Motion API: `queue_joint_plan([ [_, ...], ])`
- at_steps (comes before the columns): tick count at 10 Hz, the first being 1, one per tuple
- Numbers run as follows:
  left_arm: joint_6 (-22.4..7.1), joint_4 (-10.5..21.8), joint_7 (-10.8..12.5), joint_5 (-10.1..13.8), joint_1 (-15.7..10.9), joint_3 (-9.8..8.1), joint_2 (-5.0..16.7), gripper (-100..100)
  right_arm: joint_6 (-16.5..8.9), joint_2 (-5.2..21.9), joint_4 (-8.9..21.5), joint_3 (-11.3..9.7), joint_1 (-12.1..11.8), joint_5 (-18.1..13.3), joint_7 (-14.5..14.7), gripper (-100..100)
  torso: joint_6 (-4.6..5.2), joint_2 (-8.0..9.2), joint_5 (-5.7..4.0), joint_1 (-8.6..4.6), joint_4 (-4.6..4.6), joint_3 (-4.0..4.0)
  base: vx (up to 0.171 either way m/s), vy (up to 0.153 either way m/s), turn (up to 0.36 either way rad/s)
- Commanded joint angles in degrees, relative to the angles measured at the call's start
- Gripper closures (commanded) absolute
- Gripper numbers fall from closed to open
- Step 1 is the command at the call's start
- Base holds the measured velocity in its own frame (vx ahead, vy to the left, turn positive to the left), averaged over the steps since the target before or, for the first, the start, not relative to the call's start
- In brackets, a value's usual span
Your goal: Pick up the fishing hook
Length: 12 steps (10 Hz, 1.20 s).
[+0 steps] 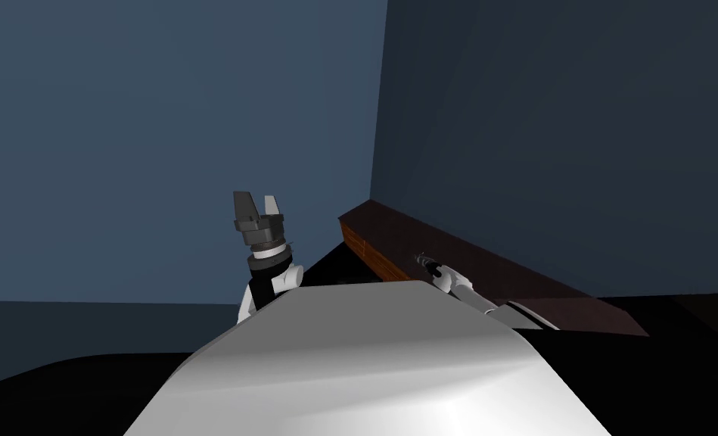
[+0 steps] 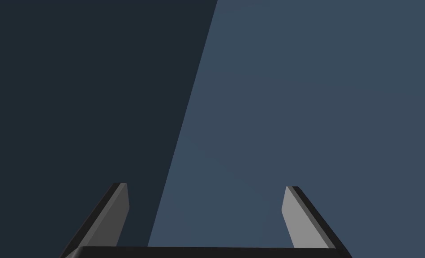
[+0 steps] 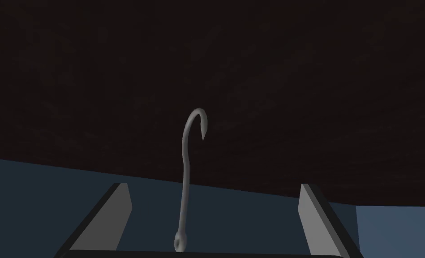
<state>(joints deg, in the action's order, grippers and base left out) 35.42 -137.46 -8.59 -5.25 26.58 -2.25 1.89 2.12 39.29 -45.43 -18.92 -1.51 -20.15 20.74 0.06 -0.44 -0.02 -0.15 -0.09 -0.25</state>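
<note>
The fishing hook (image 3: 185, 179) is a thin grey metal hook. It lies between the fingers of my right gripper (image 3: 214, 186), with its eye close to the gripper's body and its barbed bend pointing away. Both fingers stand well apart from it, so the gripper is open and touches nothing. Behind the hook is a dark brown wooden top (image 3: 251, 67). In the head view my right gripper (image 1: 423, 260) reaches low over that wooden top (image 1: 501, 280) near the wall. My left gripper (image 1: 257, 198) is raised to the left of it, open and empty, as its own view (image 2: 207, 186) confirms.
The wooden top is long and narrow, with a lighter brown front edge (image 1: 365, 246), and runs along the dark blue wall (image 1: 561, 136) into the room's corner. A second blue wall (image 1: 160, 136) stands on the left. A black area lies below the furniture.
</note>
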Motion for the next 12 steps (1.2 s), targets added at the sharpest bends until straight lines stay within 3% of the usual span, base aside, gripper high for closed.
queue_joint_plan([
  [1, 0.0, 0.0, 0.0, 0.0, 0.0, 0.00, 0.0, 0, -1.7, 1.3, 1.5, -0.7, 0.0, 0.3, 1.1, -100, 0.00, 0.00, 0.00, 0.00, 0.00, 0.00, 0.156, -0.031, 0.021],
  [3, 0.0, 0.0, 0.0, 0.0, 0.0, 0.00, 0.0, 0, -2.4, 1.5, 0.3, -1.1, -0.2, 0.5, 0.7, -100, 0.00, 0.03, 0.01, 0.07, 0.00, 0.01, 0.077, -0.004, 0.003],
  [4, 0.0, 0.0, 0.0, 0.0, 0.0, 0.00, 0.0, 0, -2.3, 1.5, 0.4, -1.1, -0.2, 0.5, 0.7, 0, 0.01, 0.25, 0.02, 0.12, 0.04, 0.13, 0.009, -0.001, 0.001],
  [5, 0.0, 0.0, 0.0, 0.0, 0.0, 0.00, 0.0, 0, -1.8, 0.5, 3.0, -0.2, 1.5, 0.9, 2.3, -100, 0.01, 0.40, 0.02, 0.13, 0.08, 0.22, -0.012, -0.016, 0.045],
  [9, 0.0, 0.0, 0.0, 0.0, 0.0, 0.00, 0.0, 0, 0.4, -3.7, 12.6, 3.5, 8.3, 2.3, 8.4, -100, 0.01, 0.76, -0.02, -0.08, 0.16, 0.43, -0.067, -0.050, 0.067],
  [12, 0.0, 0.0, 0.0, 0.0, 0.0, 0.00, 0.0, 0, 1.0, -4.7, 16.1, 4.5, 10.0, 2.7, 10.0, -100, 0.01, 0.64, 0.00, 0.03, 0.14, 0.37, -0.035, -0.023, 0.027],
])
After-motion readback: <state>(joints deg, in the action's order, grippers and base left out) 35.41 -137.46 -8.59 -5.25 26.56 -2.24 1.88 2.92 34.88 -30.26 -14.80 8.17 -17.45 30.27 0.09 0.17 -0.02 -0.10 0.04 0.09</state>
